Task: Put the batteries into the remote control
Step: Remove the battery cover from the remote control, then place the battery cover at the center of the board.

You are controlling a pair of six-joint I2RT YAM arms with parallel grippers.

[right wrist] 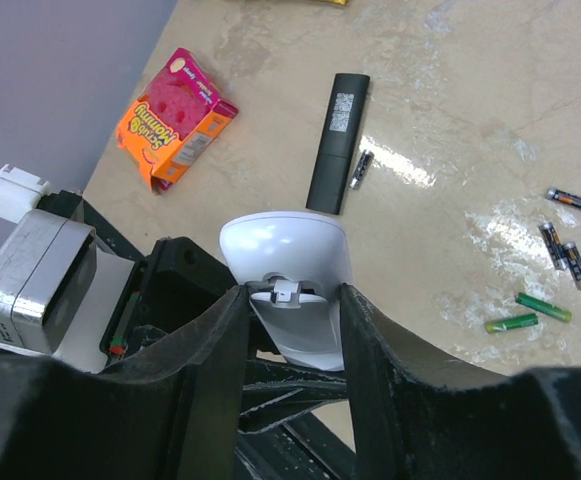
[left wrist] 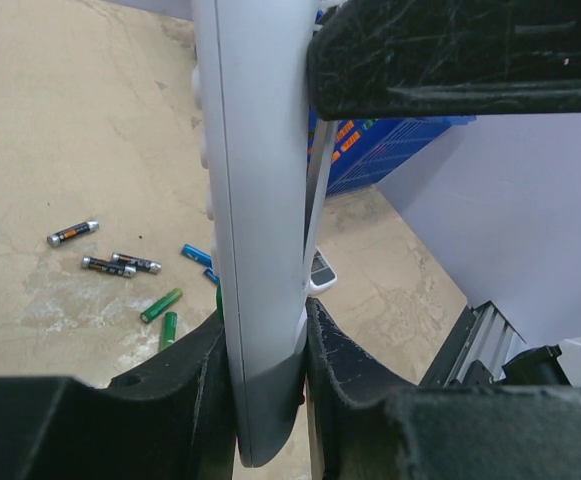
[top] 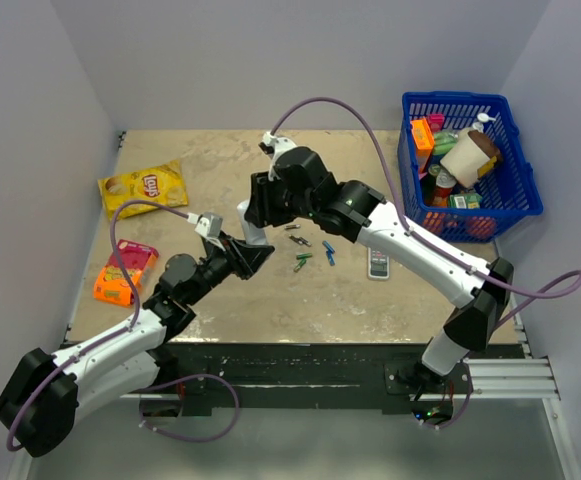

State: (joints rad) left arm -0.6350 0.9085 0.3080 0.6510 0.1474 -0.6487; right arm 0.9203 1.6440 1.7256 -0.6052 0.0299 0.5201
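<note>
The white remote control [top: 254, 236] is held off the table between both grippers. My left gripper [top: 248, 255] is shut on its lower end; in the left wrist view the remote [left wrist: 255, 150] stands upright between the jaws of that gripper [left wrist: 265, 322]. My right gripper [top: 255, 212] is closing on the other end, whose rounded tip [right wrist: 285, 240] shows a small latch opening between the jaws of the right gripper [right wrist: 292, 295]. Two green batteries [top: 303, 260] lie loose on the table; they also show in the left wrist view [left wrist: 160, 305] and the right wrist view [right wrist: 543, 306].
Dark cells [top: 296, 234] and two blue cells [top: 328, 250] lie beside the green ones. There is also a grey-white remote [top: 379, 262], a black remote [right wrist: 337, 142], a sponge pack [top: 125, 270] and a chips bag [top: 143, 186] at the left, and a blue basket [top: 518, 150] at the back right.
</note>
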